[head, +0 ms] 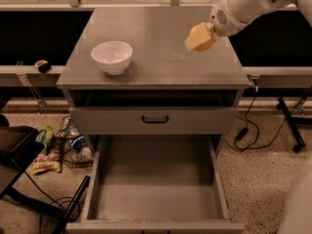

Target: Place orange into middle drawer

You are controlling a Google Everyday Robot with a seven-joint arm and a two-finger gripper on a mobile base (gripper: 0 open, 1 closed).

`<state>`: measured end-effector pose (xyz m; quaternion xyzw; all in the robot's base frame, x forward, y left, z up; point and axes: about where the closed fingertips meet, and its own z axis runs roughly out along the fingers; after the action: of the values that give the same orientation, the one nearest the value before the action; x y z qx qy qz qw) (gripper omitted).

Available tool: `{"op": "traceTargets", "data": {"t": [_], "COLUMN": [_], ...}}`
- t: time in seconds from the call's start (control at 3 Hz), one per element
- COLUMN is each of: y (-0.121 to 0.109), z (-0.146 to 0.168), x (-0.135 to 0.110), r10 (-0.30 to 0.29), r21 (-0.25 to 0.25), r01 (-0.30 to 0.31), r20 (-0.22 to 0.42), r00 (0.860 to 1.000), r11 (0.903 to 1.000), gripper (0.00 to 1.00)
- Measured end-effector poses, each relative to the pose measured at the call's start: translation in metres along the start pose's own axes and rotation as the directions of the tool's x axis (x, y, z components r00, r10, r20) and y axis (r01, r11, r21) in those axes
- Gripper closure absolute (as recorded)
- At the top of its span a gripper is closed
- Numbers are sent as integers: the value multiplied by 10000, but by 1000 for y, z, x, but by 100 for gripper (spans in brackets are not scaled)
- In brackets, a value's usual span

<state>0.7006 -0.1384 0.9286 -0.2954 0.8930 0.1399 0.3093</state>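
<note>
Gripper (197, 39) at upper right of frame, over the right side of the cabinet top (156, 28), jaws clamped on the orange (208, 44), white bowl (112, 56) at upper left, middle drawer (156, 189) pulled open at bottom centre.

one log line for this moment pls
tool: above cabinet top right side, shut on orange | middle drawer: pulled open, floor bare | white bowl: cabinet top left | status: not placed yet
</note>
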Motion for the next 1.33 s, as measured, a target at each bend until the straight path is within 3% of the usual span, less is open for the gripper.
{"op": "traceTargets", "data": {"t": [0.33,0.67,1.0,1.33], "y": [24,34,36,36], "z": [-16,-15,-4,-4], "x": [60,110,156,156], "r10": [201,427,576,577], "r21": [-669,-1339,-1955,-1954], "r01": [-241,-553,-718,-720], "r20": [-607,-954,-777,-781], "r00": [9980,9945,9953,9953], "r11": [9975,9895,9781,9781], "gripper": [100,100,100,100]}}
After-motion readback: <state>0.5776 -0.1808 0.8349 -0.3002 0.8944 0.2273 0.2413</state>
